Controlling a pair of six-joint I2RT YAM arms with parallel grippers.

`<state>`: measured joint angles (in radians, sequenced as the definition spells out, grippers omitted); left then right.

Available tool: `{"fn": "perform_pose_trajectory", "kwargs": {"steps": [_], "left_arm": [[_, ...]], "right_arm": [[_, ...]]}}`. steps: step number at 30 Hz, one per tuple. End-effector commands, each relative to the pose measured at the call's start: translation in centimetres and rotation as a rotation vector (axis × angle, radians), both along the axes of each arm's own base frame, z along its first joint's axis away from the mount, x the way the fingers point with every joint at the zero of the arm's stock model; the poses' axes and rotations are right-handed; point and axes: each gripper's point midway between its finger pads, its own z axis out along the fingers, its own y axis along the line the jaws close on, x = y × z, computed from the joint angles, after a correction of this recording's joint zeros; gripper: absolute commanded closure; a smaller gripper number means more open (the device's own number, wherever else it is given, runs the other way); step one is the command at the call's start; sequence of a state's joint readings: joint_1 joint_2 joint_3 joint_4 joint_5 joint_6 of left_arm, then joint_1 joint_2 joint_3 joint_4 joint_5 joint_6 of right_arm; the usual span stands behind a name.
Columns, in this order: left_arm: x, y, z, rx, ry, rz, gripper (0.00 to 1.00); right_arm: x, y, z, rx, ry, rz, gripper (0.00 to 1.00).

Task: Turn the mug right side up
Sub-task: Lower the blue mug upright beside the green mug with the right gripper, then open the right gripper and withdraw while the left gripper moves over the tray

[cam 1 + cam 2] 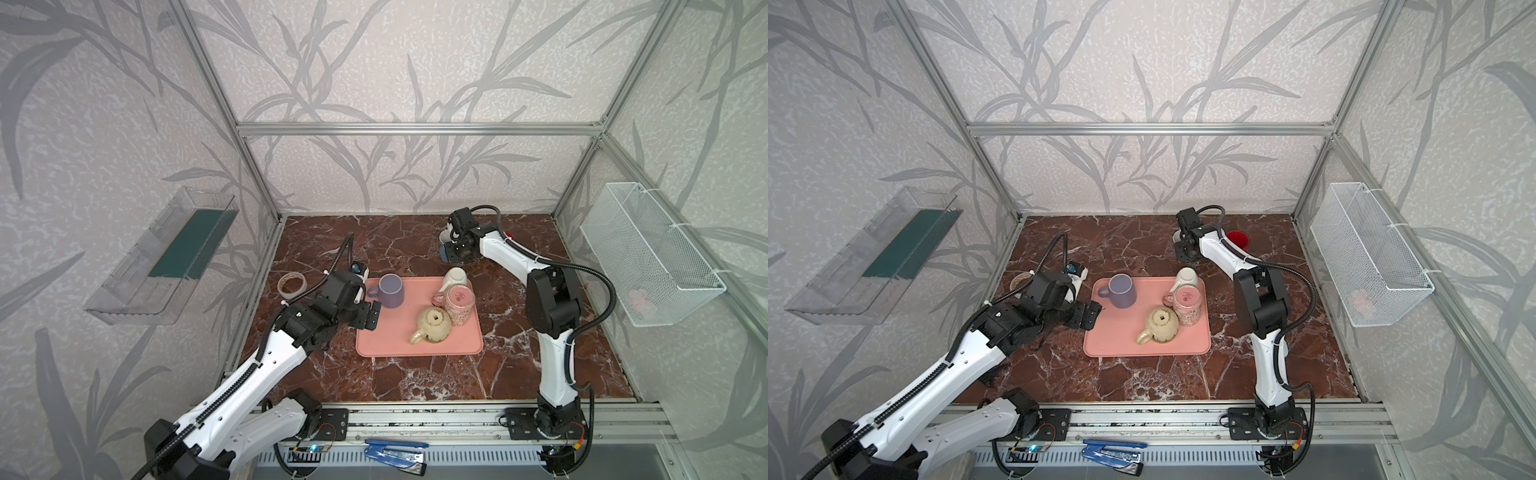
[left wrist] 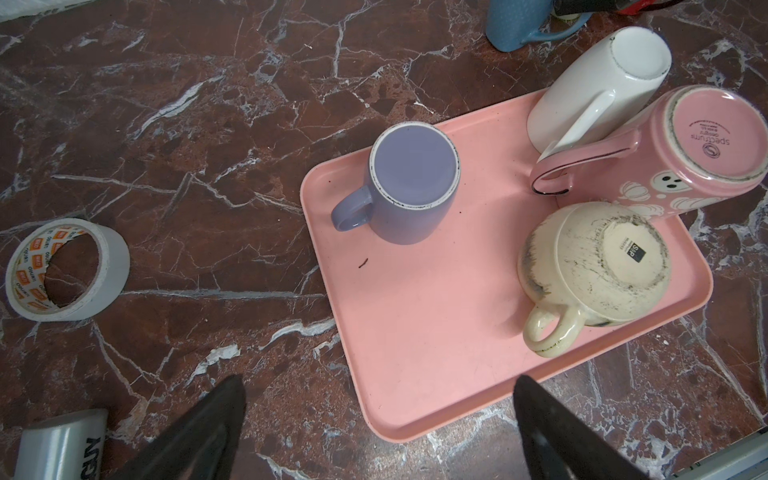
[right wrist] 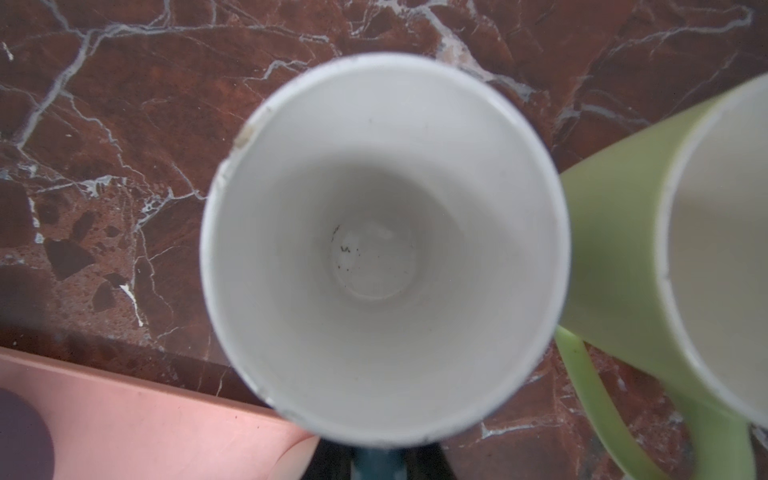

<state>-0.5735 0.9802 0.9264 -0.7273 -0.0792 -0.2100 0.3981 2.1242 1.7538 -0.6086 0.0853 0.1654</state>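
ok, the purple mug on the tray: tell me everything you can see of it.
The purple mug is a lavender, glazed ceramic-looking cylinder with one loop handle. It stands upside down on the pink tray, near its far left corner. The upturned base is flat lavender, ringed by a bare white foot with dark scuffs. The handle points toward the tray's left edge. Only the tray touches it; the open left gripper is close by, apart.

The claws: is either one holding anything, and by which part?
The right claw looks closed on the blue mug by its handle, the mug standing upright. The left claw is open and holds nothing.
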Motion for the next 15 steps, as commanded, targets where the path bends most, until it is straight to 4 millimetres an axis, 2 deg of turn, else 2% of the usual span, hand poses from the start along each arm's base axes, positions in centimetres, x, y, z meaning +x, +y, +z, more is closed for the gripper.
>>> {"fn": "perform_pose_trajectory", "kwargs": {"steps": [1,7,15], "left_arm": [[-0.1,0.4,-0.6,0.033,0.011,-0.004,0.02],[-0.1,0.5,-0.7,0.038,0.011,-0.001,0.02],[0.0,0.7,-0.9,0.049,0.015,0.004,0.02]], "right_arm": [[1.2,0.4,1.2,0.02,-0.046,0.005,0.77],[1.1,0.4,1.1,0.017,-0.044,0.004,0.72],[0.9,0.1,2.2,0.009,-0.055,0.003,0.61]]}}
